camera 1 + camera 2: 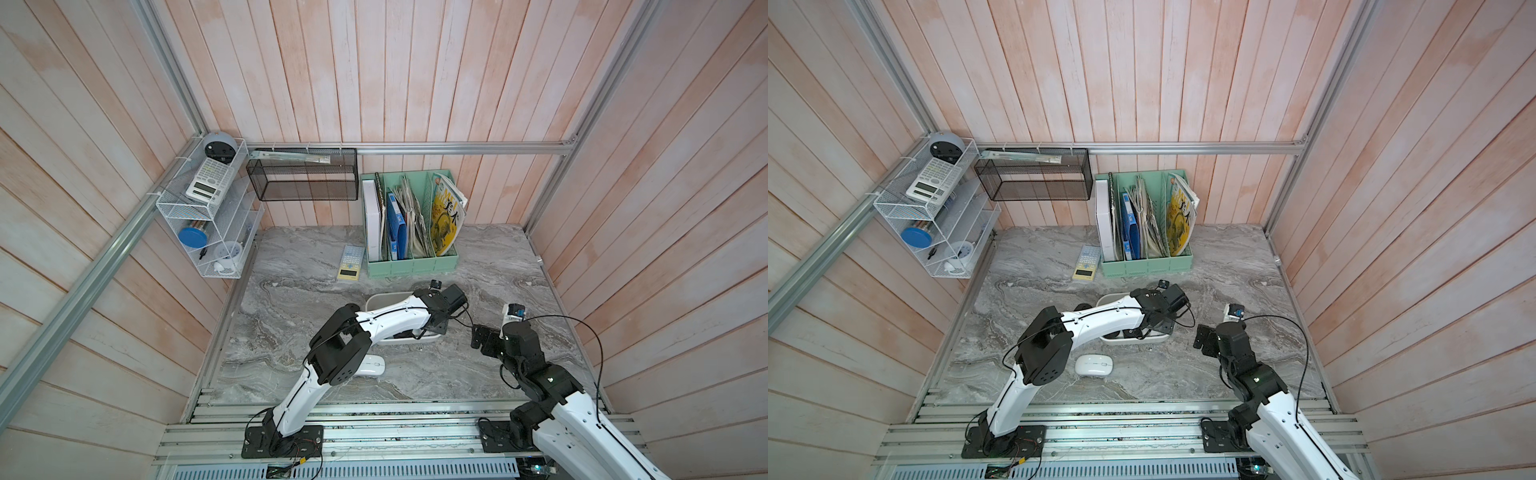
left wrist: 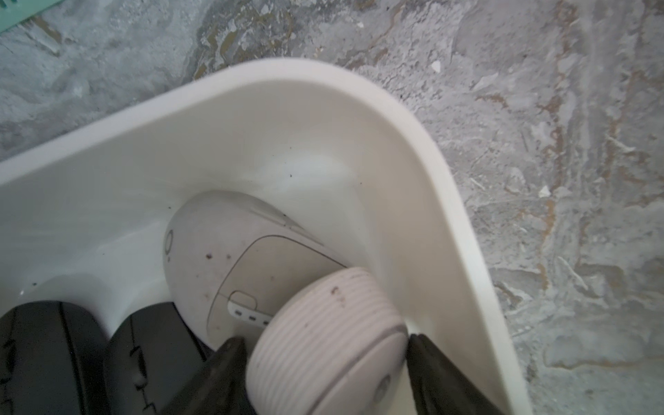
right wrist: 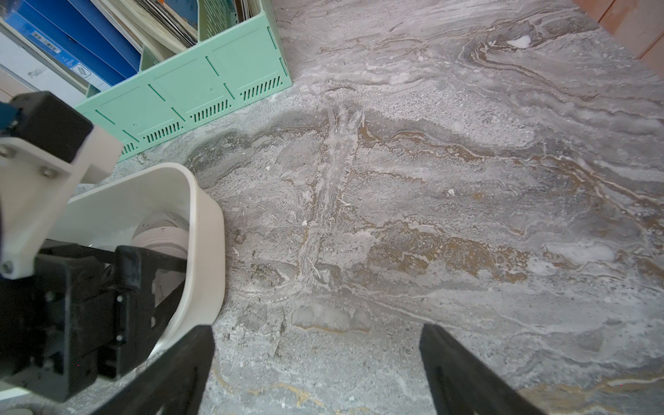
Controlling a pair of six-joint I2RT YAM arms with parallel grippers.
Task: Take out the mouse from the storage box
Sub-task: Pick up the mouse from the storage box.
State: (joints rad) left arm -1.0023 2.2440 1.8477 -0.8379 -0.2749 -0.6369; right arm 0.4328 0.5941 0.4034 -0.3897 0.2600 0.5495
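The white storage box (image 1: pixel 386 298) (image 1: pixel 1113 297) lies mid-table, its rounded corner filling the left wrist view (image 2: pixel 323 82). Inside it my left gripper (image 2: pixel 323 337) is shut on a pale pink ribbed mouse (image 2: pixel 323 323), one finger against each side. A white mouse (image 2: pixel 215 251) lies under and behind the ribbed one, and two black mice (image 2: pixel 46 359) sit beside them. The left wrist hides the gripper in both top views. My right gripper (image 3: pixel 316 327) (image 1: pixel 478 336) hangs open over bare table to the right of the box (image 3: pixel 204 233).
A flat white mouse (image 1: pixel 1094 365) lies on the table in front of the box. Behind the box stand a mint green file organiser (image 1: pixel 411 262) and a calculator (image 1: pixel 351 262). A black mesh basket (image 1: pixel 303 178) and a white wire shelf (image 1: pixel 203 216) hang on the walls.
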